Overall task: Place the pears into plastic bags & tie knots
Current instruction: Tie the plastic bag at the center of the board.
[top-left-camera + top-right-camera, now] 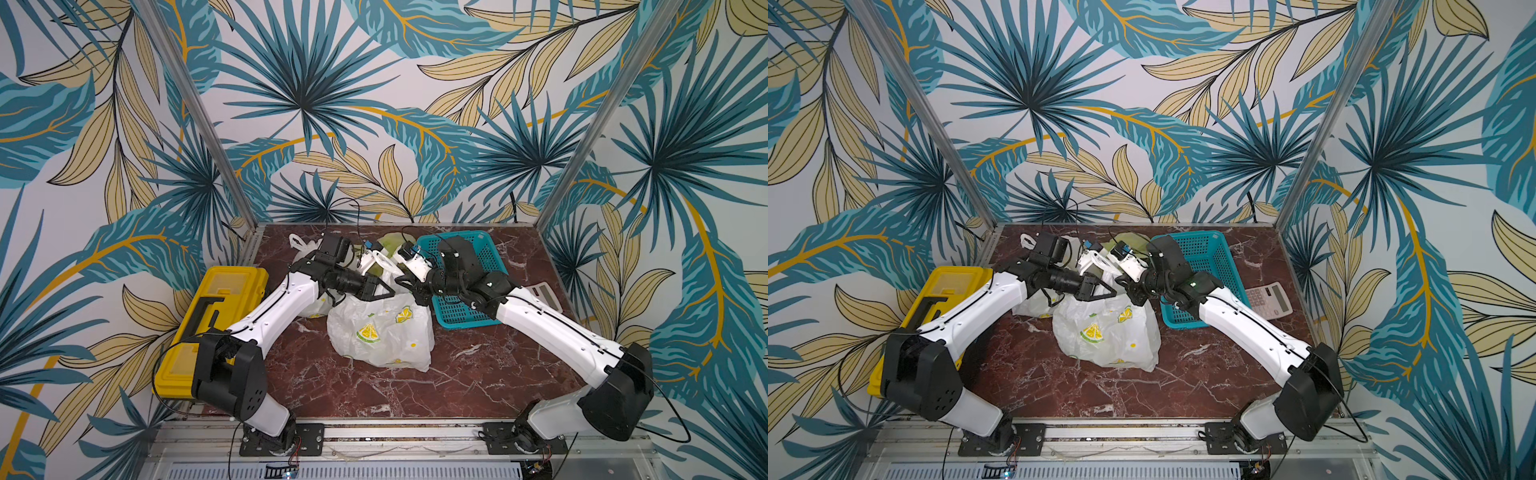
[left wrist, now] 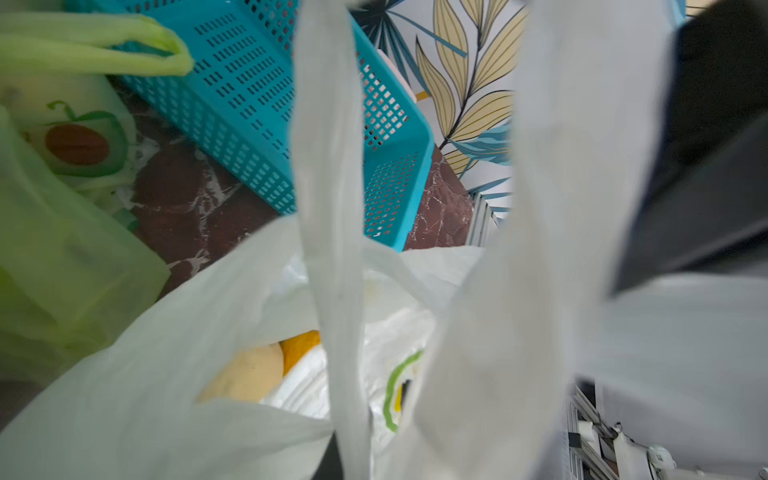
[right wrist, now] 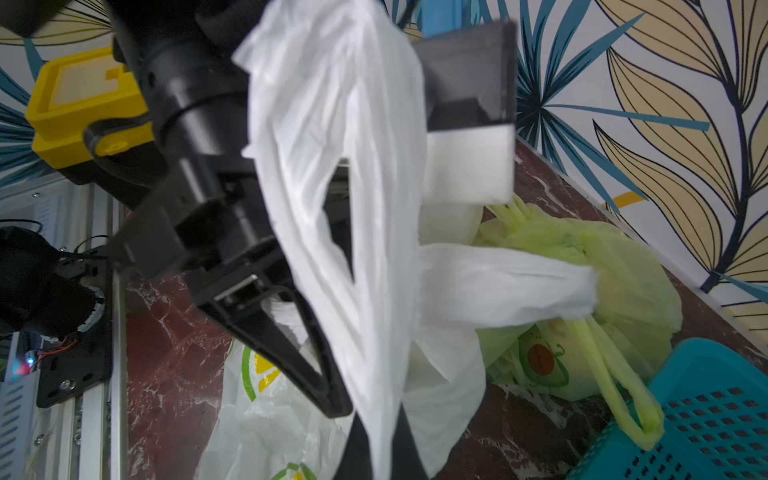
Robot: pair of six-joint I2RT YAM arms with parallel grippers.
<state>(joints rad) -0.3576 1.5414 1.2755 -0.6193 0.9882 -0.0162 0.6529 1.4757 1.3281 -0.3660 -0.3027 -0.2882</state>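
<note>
Tabletop (image 1: 478, 374) of red marble under lemon-print bag (image 1: 382, 332), palm-leaf wallpaper walls (image 1: 332, 104)

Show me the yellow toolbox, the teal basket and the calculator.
yellow toolbox (image 1: 232, 286), in a top view, on its lid.
teal basket (image 1: 451, 318), in a top view, on its mesh floor.
calculator (image 1: 1262, 297), in a top view, on its keypad.

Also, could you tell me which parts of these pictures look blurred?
Left wrist view: the white bag handle near the lens is soft, while the teal basket is crisper. Right wrist view: the handle looks smeared too. Both top views: sharp, evenly lit.
</note>
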